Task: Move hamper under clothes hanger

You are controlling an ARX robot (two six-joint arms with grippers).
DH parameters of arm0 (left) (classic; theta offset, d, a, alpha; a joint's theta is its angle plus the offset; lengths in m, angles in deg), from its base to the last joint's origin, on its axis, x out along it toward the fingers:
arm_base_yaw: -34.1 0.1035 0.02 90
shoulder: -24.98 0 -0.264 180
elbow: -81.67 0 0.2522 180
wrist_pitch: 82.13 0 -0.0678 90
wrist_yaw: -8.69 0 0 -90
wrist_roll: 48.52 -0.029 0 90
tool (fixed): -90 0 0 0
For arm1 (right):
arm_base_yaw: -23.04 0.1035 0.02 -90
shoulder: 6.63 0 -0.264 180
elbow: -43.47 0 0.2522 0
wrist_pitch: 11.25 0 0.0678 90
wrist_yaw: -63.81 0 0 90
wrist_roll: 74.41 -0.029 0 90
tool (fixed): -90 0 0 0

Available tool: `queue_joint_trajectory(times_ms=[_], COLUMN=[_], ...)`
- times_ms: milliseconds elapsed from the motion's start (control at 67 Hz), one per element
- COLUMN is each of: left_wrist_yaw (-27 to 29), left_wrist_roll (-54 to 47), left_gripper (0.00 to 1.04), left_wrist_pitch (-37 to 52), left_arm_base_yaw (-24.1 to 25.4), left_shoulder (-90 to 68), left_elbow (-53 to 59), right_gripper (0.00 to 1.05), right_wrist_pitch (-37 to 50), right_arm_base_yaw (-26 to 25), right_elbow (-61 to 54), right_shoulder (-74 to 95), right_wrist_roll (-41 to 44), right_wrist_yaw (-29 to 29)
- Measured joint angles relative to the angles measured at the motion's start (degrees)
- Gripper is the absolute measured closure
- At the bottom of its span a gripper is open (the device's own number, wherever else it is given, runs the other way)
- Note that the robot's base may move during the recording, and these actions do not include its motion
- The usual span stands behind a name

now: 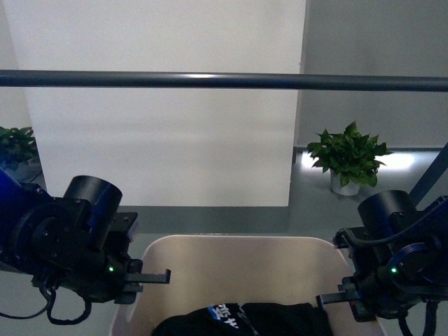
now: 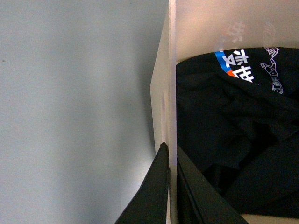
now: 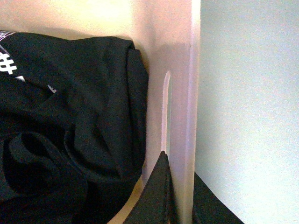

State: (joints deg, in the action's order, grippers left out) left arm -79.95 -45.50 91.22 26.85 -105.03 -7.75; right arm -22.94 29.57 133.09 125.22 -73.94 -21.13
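The beige hamper point(image 1: 238, 266) sits low in the front view between my two arms, with black printed clothes point(image 1: 245, 320) inside. My left gripper point(image 1: 143, 276) is shut on the hamper's left short wall point(image 2: 172, 93), one finger outside and one inside. My right gripper point(image 1: 336, 299) is shut on the right short wall point(image 3: 191, 93), next to its slot handle point(image 3: 165, 107). The clothes hanger's dark grey bar point(image 1: 224, 80) runs level across the whole front view, above and beyond the hamper. One angled leg point(image 1: 428, 176) shows at the right.
A large white panel point(image 1: 161, 140) stands behind the bar. A potted green plant point(image 1: 348, 159) is on the grey floor at the back right, and another plant point(image 1: 14, 147) is at the left edge. Grey floor point(image 2: 70, 116) lies outside both hamper walls.
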Motion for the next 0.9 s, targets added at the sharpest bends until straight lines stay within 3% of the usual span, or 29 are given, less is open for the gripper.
queue_joint_trajectory(times_ms=[313, 896], left_wrist_yaw=[1.8, 1.6], left_wrist_roll=[0.0, 0.0], left_gripper=[1.01, 1.01], left_wrist_pitch=[0.0, 0.0], left_arm_base_yaw=[2.3, 1.7], left_shoulder=[0.0, 0.0], left_elbow=[0.0, 0.0], right_gripper=[1.02, 1.02], right_wrist_pitch=[0.0, 0.0], right_arm_base_yaw=[2.6, 1.8], right_elbow=[0.0, 0.0], right_shoulder=[0.0, 0.0], right_wrist_roll=[0.2, 0.2], right_wrist_yaw=[-1.5, -1.0])
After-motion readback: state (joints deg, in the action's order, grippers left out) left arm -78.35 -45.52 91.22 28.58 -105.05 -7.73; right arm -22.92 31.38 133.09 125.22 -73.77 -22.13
